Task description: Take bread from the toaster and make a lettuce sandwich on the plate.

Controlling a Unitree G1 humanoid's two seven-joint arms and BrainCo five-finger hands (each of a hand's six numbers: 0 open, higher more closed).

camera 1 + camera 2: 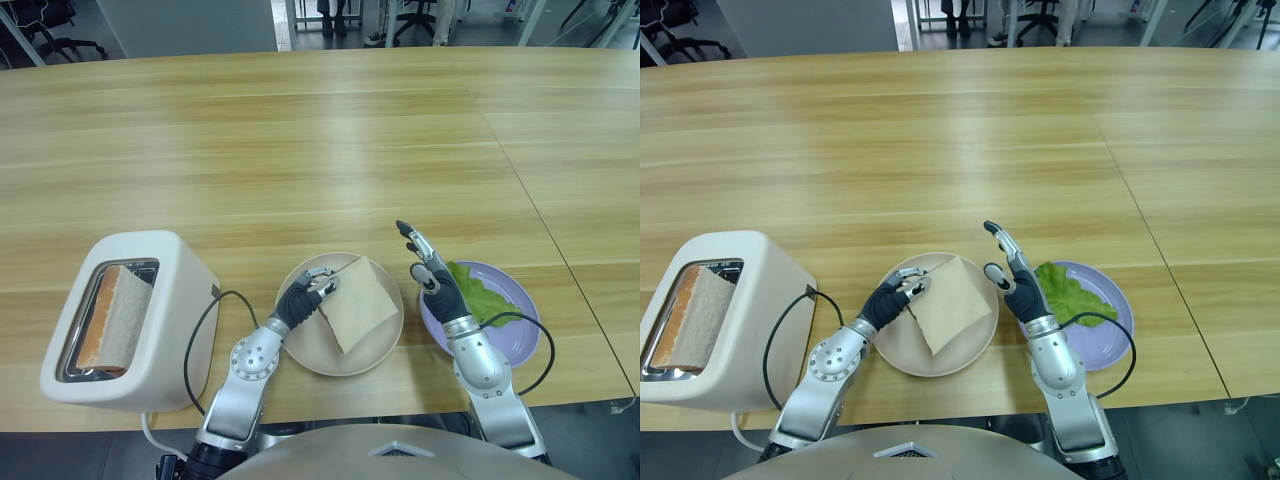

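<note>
A cream toaster (175, 300) stands at the front left, and one bread slice (112, 318) sits upright in its slot. Another bread slice (357, 303) is held just above the beige plate (310, 362) at the front centre. My left hand (308, 297) holds that slice's left edge, fingers curled onto it. A green lettuce leaf (482, 296) lies on the purple plate (518, 345) to the right. My right hand (432, 275) hovers over the purple plate's left rim, just left of the lettuce, fingers stretched out and holding nothing.
My left arm's black cable (200, 340) loops between toaster and beige plate. A black cable (535, 325) from my right arm arcs over the purple plate. The wooden table (300, 150) stretches far back, with chairs beyond its far edge.
</note>
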